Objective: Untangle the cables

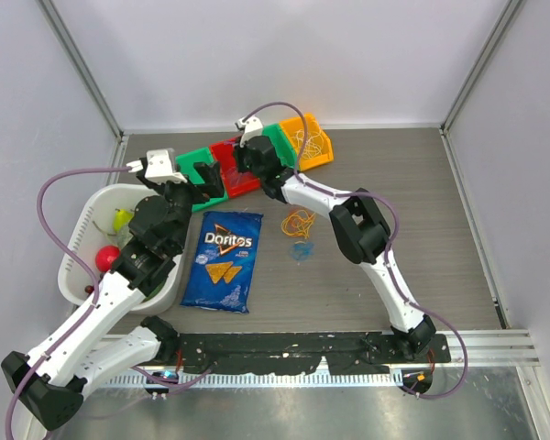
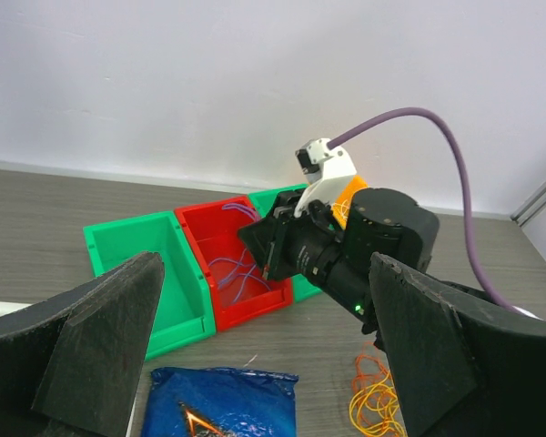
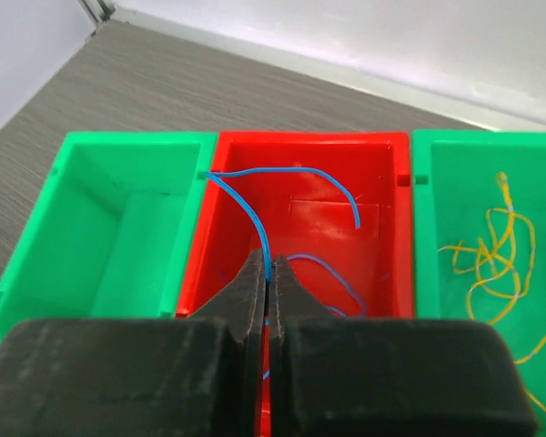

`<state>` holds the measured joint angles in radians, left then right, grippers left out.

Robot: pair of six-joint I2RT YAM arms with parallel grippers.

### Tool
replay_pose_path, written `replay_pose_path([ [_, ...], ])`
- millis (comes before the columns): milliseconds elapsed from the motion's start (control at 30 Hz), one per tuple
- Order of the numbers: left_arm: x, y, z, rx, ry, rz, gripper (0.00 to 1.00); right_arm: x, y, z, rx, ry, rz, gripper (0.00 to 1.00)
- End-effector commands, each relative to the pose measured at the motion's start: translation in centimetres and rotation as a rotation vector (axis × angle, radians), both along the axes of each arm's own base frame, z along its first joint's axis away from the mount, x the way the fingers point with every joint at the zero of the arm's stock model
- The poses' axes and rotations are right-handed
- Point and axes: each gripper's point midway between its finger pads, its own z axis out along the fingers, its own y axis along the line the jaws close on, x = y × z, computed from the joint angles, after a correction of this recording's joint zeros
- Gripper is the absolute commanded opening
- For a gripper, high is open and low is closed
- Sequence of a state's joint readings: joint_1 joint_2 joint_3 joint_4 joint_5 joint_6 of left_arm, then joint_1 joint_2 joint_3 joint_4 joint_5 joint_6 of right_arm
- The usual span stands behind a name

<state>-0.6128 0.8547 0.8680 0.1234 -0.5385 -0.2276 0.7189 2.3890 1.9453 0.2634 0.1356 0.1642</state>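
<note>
Closest in is the right gripper [image 3: 268, 273]. Its two black fingers are pressed tight together, and the blue cable [image 3: 246, 205] is nipped in the seam between them. From that pinch the strand climbs toward 12 o'clock and hooks over the far-left corner of the red bin [image 3: 314, 138]. It then arcs across to 2 o'clock and droops to a loose end. More blue loops lie on the red floor right under the fingertips, so the gripper hangs over the red bin with the cable in its grip.

Moving outward, a green bin [image 3: 118, 237] touches the red one at 9 o'clock. At 3 o'clock sits a second green bin [image 3: 437, 155], with yellow cables [image 3: 491, 246] sprawled across its floor. Beyond that, seen from above, is an orange bin [image 1: 293, 122] with thin strands inside.

The left gripper [image 1: 209, 181] sits at 9 o'clock of the right one, near the first green bin. Its fingers are spread wide and grip nothing.

From overhead, an orange tangle [image 1: 300, 223] lies on the table [image 1: 422, 229] at 5 o'clock of the right gripper, well apart from it. A small pale-blue loop [image 1: 302, 251] lies just beside the tangle at its 6 o'clock. The Doritos bag [image 1: 222, 259] lies flat at 7 o'clock. A white basket [image 1: 78, 238] stands at the table's 9 o'clock edge, beside the left arm.
</note>
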Motion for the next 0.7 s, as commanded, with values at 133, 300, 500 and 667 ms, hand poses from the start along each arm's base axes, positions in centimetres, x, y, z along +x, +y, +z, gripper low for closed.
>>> replay_pose_path([
  [133, 0.2, 0.1, 1.3, -0.046, -0.042, 0.0, 1.0, 0.4, 0.9, -1.0, 0.051, 0.074, 0.022, 0.01],
  [300, 0.3, 0.2, 1.3, -0.049, -0.041, 0.004, 1.0, 0.2, 1.2, -1.1, 0.052, 0.102, 0.035, 0.14],
  [500, 0.1, 0.4, 1.5, -0.052, -0.048, 0.006, 1.0, -0.3, 0.9, -0.4, 0.031, 0.132, 0.033, 0.4],
  [667, 0.1, 0.3, 1.5, -0.055, -0.048, -0.001, 1.0, -1.2, 0.0, 1.6, 0.025, 0.142, 0.026, 0.5],
])
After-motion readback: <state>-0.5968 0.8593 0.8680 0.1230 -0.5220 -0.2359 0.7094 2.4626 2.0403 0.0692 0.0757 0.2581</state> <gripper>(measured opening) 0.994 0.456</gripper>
